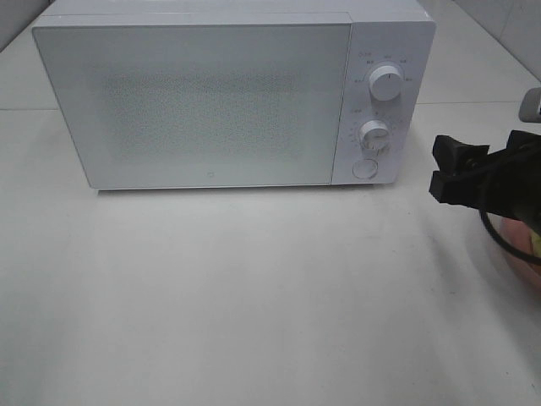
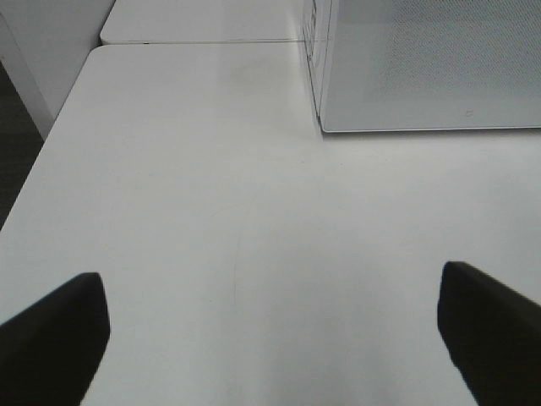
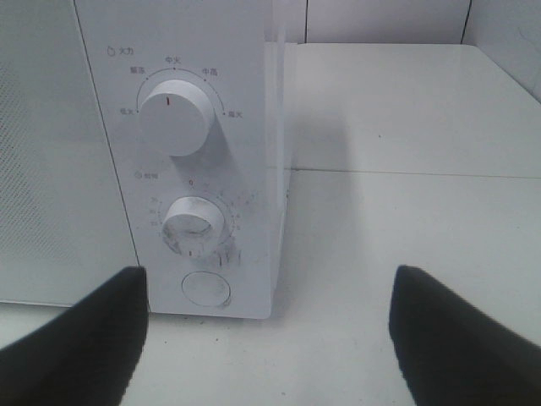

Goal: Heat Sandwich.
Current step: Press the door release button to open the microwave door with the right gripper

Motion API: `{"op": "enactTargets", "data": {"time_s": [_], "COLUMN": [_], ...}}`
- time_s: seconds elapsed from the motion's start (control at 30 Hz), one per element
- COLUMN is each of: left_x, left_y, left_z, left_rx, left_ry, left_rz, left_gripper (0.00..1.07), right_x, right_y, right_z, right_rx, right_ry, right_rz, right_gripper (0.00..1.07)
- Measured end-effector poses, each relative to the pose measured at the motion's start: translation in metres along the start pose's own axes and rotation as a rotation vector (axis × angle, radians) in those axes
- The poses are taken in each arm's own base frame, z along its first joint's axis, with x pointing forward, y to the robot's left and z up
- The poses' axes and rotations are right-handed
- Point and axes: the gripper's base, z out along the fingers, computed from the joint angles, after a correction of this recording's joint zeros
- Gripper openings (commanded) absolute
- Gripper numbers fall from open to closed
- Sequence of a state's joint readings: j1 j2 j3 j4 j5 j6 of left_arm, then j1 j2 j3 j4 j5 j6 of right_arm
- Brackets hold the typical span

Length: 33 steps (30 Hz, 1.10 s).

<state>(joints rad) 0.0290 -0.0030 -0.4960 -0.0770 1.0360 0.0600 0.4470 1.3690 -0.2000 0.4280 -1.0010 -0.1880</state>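
Observation:
The white microwave (image 1: pixel 203 101) stands at the back of the table with its door shut. It also shows in the left wrist view (image 2: pixel 431 68) and the right wrist view (image 3: pixel 101 127). My right gripper (image 1: pixel 445 172) is open and empty, just right of the microwave's control panel. In its wrist view (image 3: pixel 270 347) it faces the round door button (image 3: pixel 207 288). The sandwich is almost wholly hidden under my right arm; only a pale yellow-green sliver (image 1: pixel 535 245) shows on the pink plate (image 1: pixel 514 254). My left gripper (image 2: pixel 270 338) is open and empty over bare table, out of the exterior view.
The panel carries an upper knob (image 1: pixel 386 85), a lower timer knob (image 1: pixel 374 135) and the door button (image 1: pixel 364 168). The white table (image 1: pixel 254 296) stretches in front of the microwave. A table seam runs behind it (image 3: pixel 406 173).

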Motion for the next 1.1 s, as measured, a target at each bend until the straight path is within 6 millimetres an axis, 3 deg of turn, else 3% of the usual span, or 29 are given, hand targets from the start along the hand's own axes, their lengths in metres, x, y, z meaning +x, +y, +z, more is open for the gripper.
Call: {"op": "enactTargets", "data": {"time_s": [0.33,0.73,1.1], "left_x": [0.000,0.000,0.000], "left_y": [0.000,0.000,0.000], "left_z": [0.000,0.000,0.000], "left_rx": [0.000,0.000,0.000], "left_ry": [0.000,0.000,0.000], "left_rz": [0.000,0.000,0.000], "left_gripper": [1.01,1.01,1.01], "right_x": [0.017,0.044,0.048], "right_y": [0.022,0.046,0.050], "right_z": [0.002,0.002,0.006], "right_rx": [0.039,0.035,0.044], "right_ry": [-0.015,0.088,0.102], "right_rz": [0.000,-0.042,-0.035], "right_gripper": [0.76,0.76,0.76]}}
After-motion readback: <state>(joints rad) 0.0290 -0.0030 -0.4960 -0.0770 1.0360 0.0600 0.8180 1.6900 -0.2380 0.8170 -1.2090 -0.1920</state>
